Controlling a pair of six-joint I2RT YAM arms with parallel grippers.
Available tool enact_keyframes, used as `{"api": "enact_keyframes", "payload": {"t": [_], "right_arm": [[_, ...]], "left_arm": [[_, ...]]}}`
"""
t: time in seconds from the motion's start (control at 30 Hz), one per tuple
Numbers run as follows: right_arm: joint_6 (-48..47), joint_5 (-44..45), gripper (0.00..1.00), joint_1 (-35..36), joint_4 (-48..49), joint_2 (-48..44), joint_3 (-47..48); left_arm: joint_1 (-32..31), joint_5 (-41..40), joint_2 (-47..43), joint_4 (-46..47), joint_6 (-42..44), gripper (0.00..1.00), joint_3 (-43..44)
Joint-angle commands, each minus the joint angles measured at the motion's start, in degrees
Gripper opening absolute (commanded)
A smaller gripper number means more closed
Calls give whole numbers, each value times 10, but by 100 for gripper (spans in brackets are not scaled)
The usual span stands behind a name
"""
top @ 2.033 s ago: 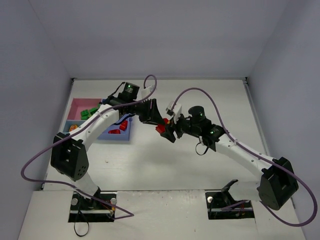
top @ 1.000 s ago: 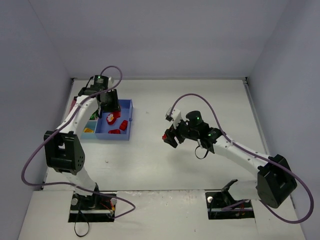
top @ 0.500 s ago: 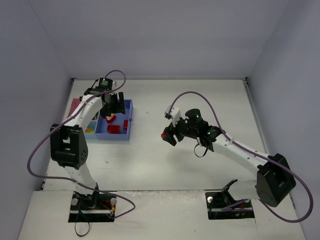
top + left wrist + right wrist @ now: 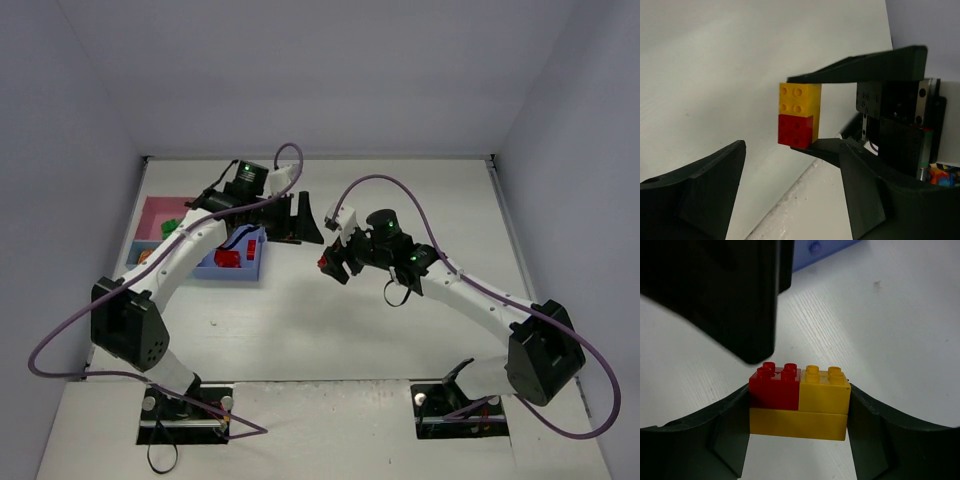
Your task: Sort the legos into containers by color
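While wide-jawed, left tool (image 4: 305, 220) near lego stack (image 4: 800, 392) in right tool (image 4: 333, 266).

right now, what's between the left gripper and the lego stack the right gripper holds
Nothing: in the left wrist view, only bare table shows between the open left gripper and the red-and-yellow lego stack.

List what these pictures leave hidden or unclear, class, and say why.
- Top external: the left arm covers much of the containers, so the legos inside cannot be counted.
- Top external: the held stack is too small; only red shows.
- Right wrist: the blue tray is cut off by the top edge.
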Motion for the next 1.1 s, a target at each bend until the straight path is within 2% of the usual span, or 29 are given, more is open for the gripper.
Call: {"api": "enact_keyframes", "payload": {"t": [0.0, 0.53, 0.7, 0.83, 0.93, 0.97, 1.07], "right_arm": [[-10, -6, 0, 0, 33, -2, 33], [-2, -9, 0, 2, 35, -24, 33], [-2, -4, 0, 2, 39, -27, 29], [-2, -5, 0, 2, 40, -26, 28], [-2, -6, 0, 2, 41, -26, 29], [-2, -6, 0, 2, 42, -26, 29], [-3, -7, 0, 1, 42, -26, 27]], "left_arm": [[-12, 75, -1, 46, -27, 69, -20], [-32, 108, 53, 86, -37, 69, -32], [-32, 112, 62, 85, -34, 66, -41], [-32, 114, 67, 87, -32, 56, -46], [-32, 119, 66, 92, -34, 38, -46], [-32, 120, 63, 98, -34, 29, -46], [-32, 128, 61, 109, -38, 13, -46]]}}
